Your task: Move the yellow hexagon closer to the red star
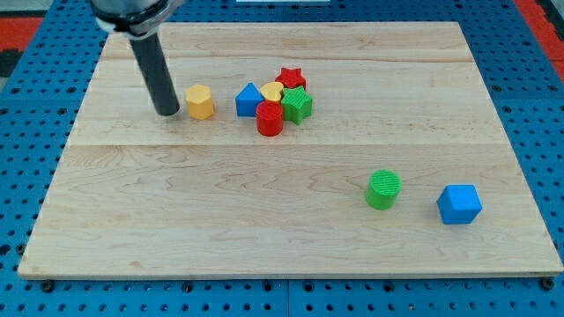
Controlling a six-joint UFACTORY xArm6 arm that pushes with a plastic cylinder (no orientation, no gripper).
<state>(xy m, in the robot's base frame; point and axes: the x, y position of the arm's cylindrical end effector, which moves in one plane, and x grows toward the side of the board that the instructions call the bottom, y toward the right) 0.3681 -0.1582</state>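
The rod carries no claw, so there is nothing to clench. Its tip [167,114] sits just left of the yellow hexagon [200,102], which remains apart from the red star [292,78]; the push looks barely begun.

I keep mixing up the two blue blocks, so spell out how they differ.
The blue block near the view's top has a peaked, house-like outline; the blue block at the view's lower right looks like a faceted cube. The first is packed into the cluster, touching the red cylinder; the second stands alone, beside only the green cylinder. The first is closer to my tip. Both share the same blue.
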